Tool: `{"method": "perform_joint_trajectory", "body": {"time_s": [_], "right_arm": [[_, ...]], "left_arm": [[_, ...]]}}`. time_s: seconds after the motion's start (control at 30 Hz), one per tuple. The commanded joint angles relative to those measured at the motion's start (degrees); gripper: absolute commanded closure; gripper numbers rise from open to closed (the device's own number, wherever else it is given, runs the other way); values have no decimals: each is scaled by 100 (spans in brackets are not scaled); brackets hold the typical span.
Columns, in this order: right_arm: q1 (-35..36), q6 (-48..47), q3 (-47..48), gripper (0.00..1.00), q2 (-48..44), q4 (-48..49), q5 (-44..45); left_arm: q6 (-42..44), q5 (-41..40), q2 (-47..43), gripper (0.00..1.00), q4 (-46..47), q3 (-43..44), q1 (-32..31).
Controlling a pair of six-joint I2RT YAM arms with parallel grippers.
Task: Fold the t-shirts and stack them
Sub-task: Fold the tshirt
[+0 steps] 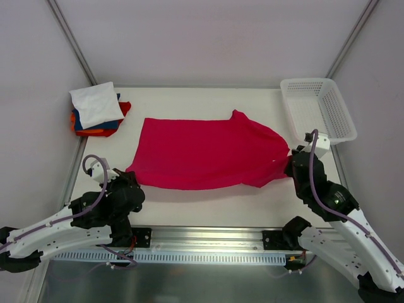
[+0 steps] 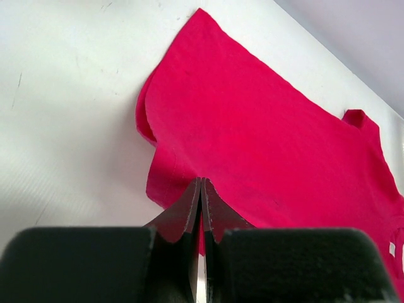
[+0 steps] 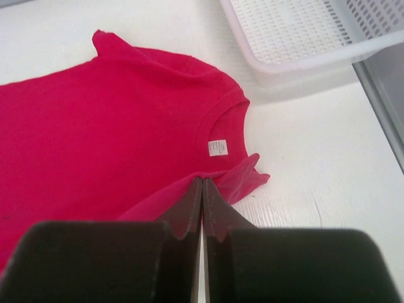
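The big red shirt [image 1: 208, 154] is spread across the middle of the worktop [image 1: 208, 205], its near edge held up in the air, with its neck toward the right. The left claw [image 2: 201, 183] is squeezed tight. A bit of red cloth shows between its two fingers, so it looks to be pinching the near bottom corner of the shirt. The right claw [image 3: 202, 183] is squeezed tight too, right at the near sleeve beside the neck tag [image 3: 217, 147]. The cloth is lifted well above the worktop there, so I think it has a pinch as well. Holding both near ends lets the two arms lift that long edge together and fold it over. The pile of folded shirts [image 1: 98, 110] waits at the far left corner. The basket [image 1: 319, 110] sits at the far right.
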Motion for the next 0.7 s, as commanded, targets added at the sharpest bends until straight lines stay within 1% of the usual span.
{"method": "perform_joint_trajectory", "body": {"time_s": [0.0, 0.2, 0.33, 0.5, 0.67], "right_arm": [[28, -376, 440, 100, 22, 395, 408], [10, -570, 554, 100, 100, 431, 549], [-16, -658, 563, 100, 294, 571, 540], [-95, -790, 598, 100, 777, 773, 391], [-323, -913, 581, 100, 1286, 1072, 22]], "left_arm": [[289, -274, 145, 100, -93, 345, 65], [237, -231, 295, 100, -93, 319, 73], [123, -134, 628, 100, -93, 284, 152], [-176, -28, 1059, 100, -84, 170, 249], [-405, 42, 1648, 100, -67, 143, 363]]}}
